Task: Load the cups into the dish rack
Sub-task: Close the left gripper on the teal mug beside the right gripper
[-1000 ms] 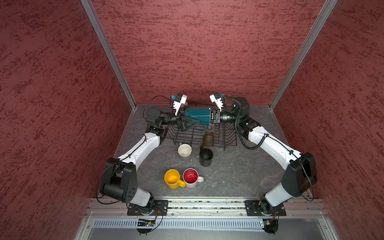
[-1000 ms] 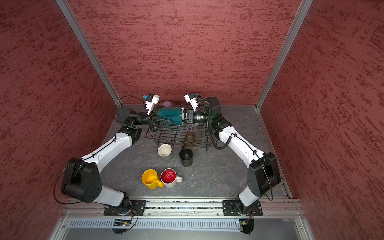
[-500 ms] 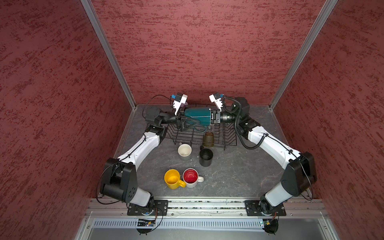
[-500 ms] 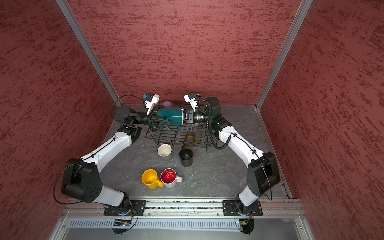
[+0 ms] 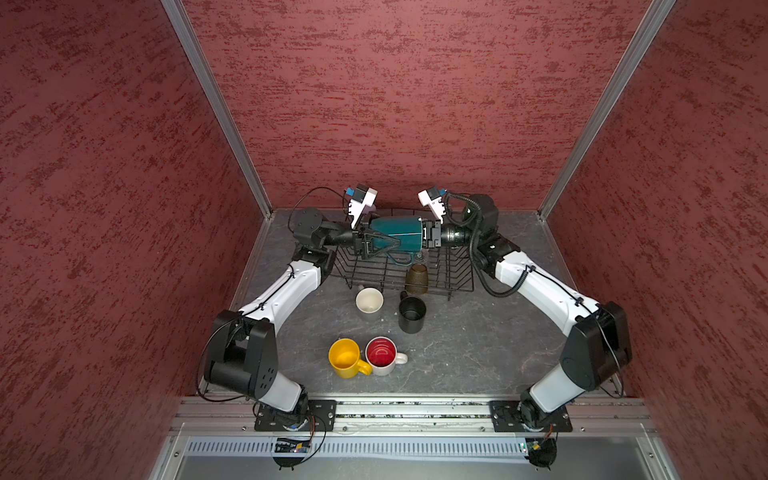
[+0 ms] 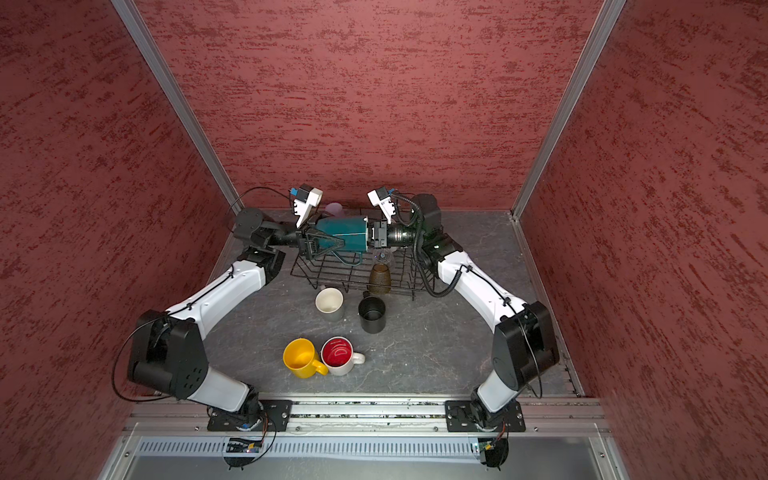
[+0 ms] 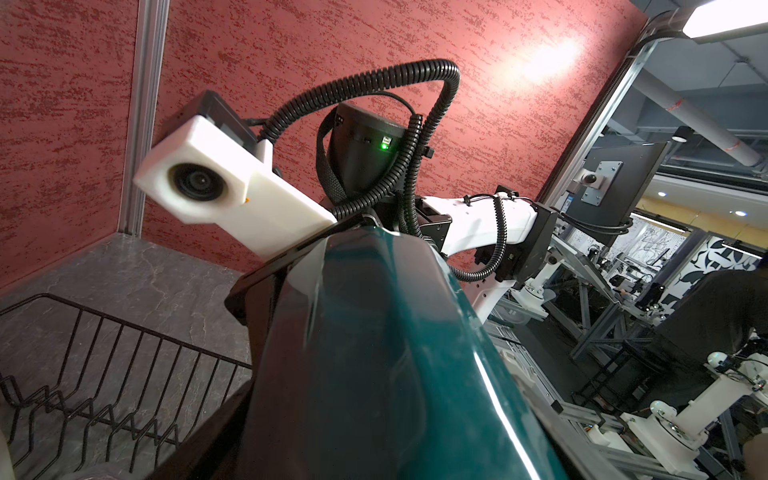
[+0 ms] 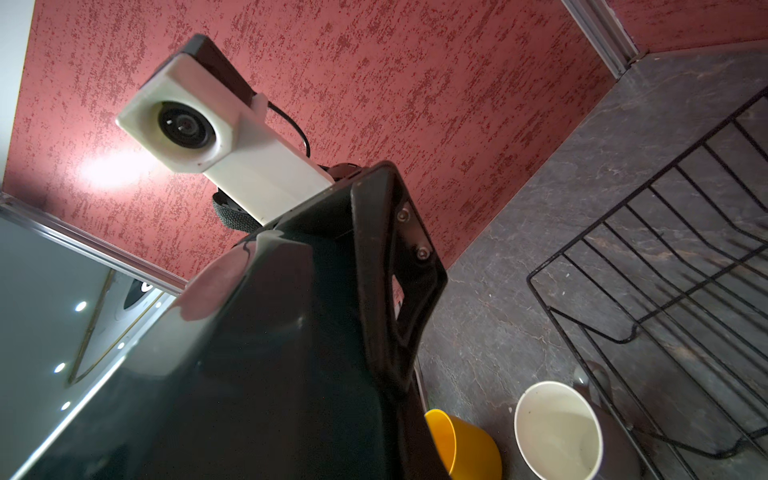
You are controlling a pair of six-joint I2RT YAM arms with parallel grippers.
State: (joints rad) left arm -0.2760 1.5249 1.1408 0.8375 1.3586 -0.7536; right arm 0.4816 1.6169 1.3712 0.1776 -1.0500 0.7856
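White arms [image 5: 286,291], black joints [image 5: 249,353], corrugated black cable [image 7: 361,78]

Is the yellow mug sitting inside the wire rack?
No, the yellow mug stands on the table beside the red-lined mug, in front of the dish rack.

The teal cup [image 7: 395,353] looked glossy and smooth, like glazed ceramic. The dish rack [image 5: 374,272] was thin black wire. The bench [image 5: 478,345] looked like matt, veined grey stone; the walls [image 5: 395,104] were rough.
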